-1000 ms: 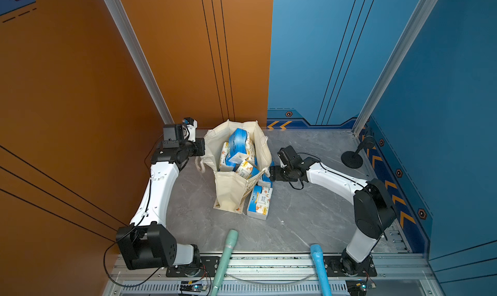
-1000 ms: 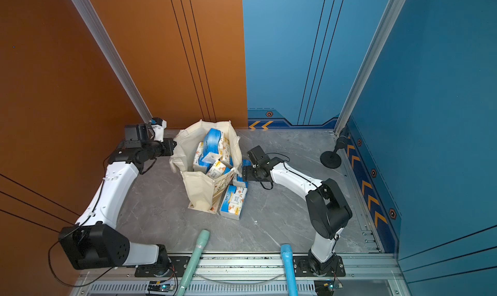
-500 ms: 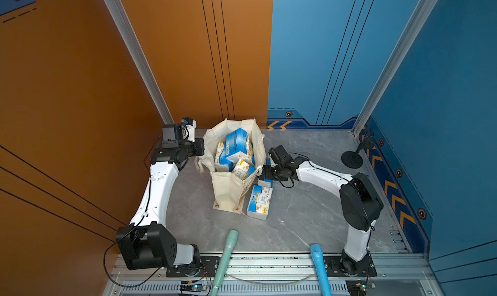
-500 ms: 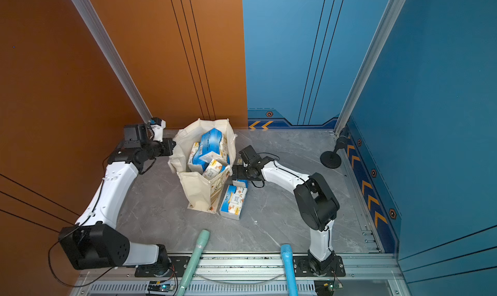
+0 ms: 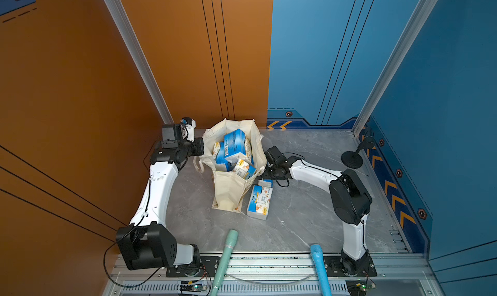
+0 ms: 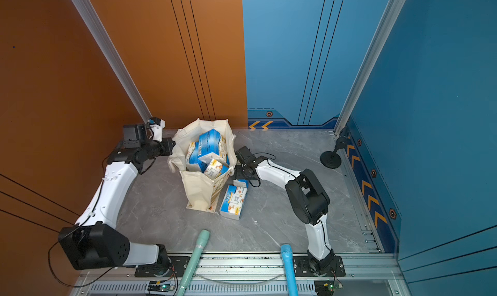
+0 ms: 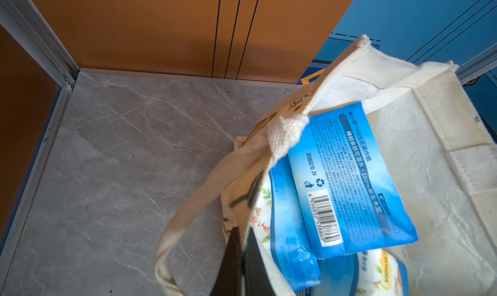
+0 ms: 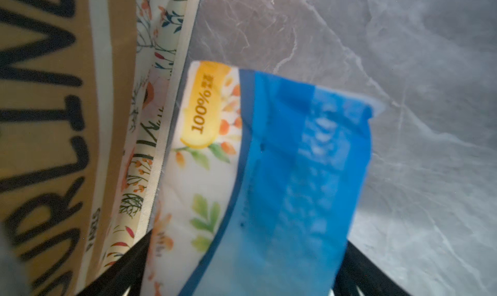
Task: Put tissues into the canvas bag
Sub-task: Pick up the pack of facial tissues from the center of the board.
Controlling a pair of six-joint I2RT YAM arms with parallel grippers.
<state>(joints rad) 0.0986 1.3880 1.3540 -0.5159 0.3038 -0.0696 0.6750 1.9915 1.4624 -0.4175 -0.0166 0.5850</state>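
The left gripper [image 7: 243,234] is closed tight on the top edge of the bag [image 7: 403,152]. Its two black fingers [image 7: 230,265] pinch the cloth, one outside the bag and one inside. Right next to the inside finger are the packs [image 7: 347,179]. They are blue and white and piled up in the bag, and one blue pack sits on top of the others. A loop handle [image 7: 188,208] hangs down just beside the outside finger. The right gripper [image 8: 248,238] is low down by the other side of the bag, close to the table [image 5: 309,214]. Its fingers [image 8: 121,265] are spread wide, and a pack [image 8: 282,160] lies between them, reaching out past the tips. The pack seems to touch both fingers, but I cannot tell if they are squeezing it. The pack's white side with orange flowers faces the bag. The bag's printed wall is just beside the finger on that side. In both top views a second pack [image 5: 259,202] lies flat on the table. It is a little way past the right fingertips and just beside the bag.
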